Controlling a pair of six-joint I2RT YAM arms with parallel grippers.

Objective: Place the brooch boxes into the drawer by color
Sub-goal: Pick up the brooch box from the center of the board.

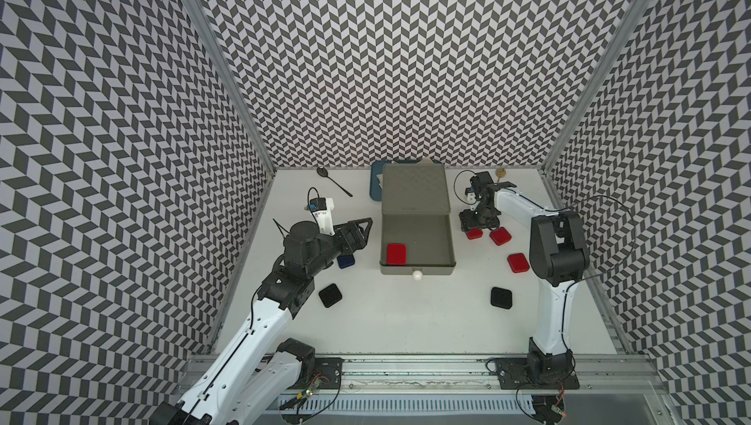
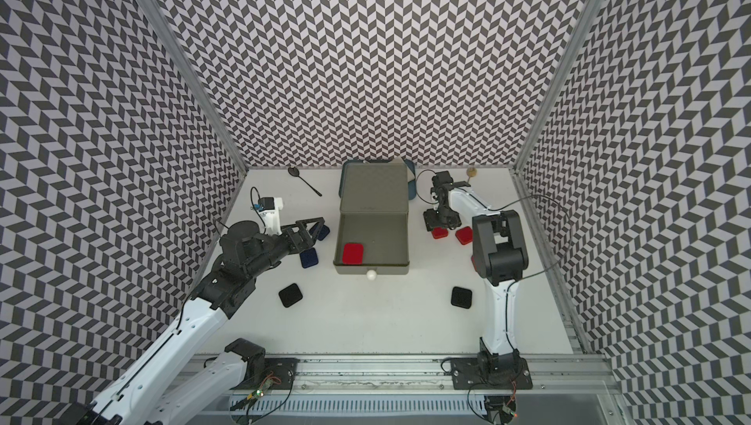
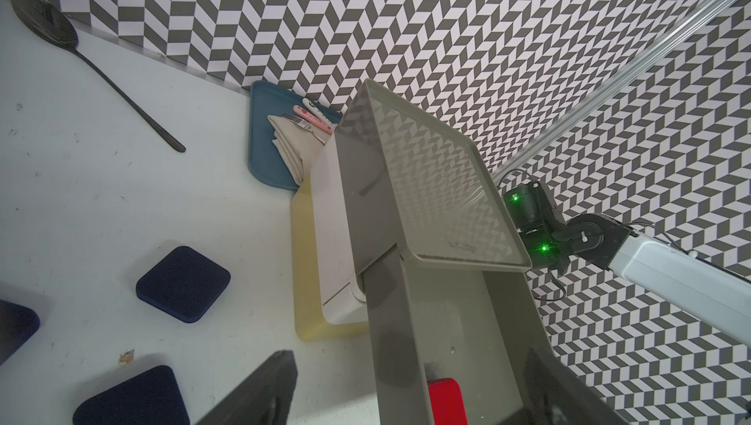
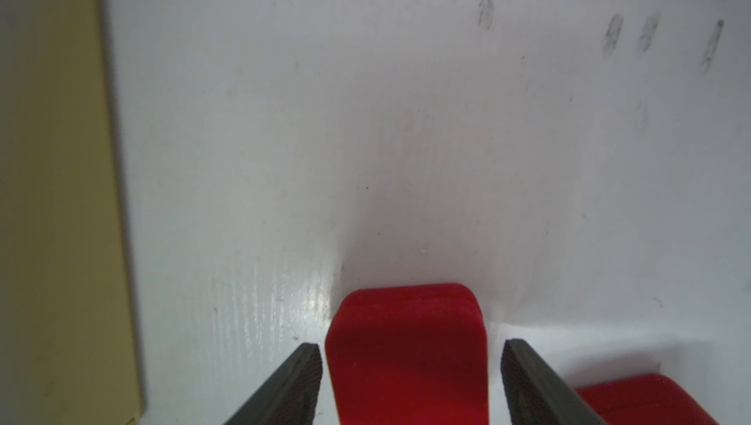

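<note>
Brooch boxes [image 1: 500,236] number four red, three navy and two black.

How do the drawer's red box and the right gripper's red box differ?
The drawer's red box lies inside the open grey drawer; the gripper's red box lies on the table. The drawer's red box has no gripper around it; the gripper's red box sits between the right gripper's open fingers, unclamped. Both are red rounded squares.

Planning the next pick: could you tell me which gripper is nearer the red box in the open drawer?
Left. The left gripper hangs beside the drawer's wall, close to the red box; the right gripper is past the drawer's opposite side, straddling another red box.
</note>
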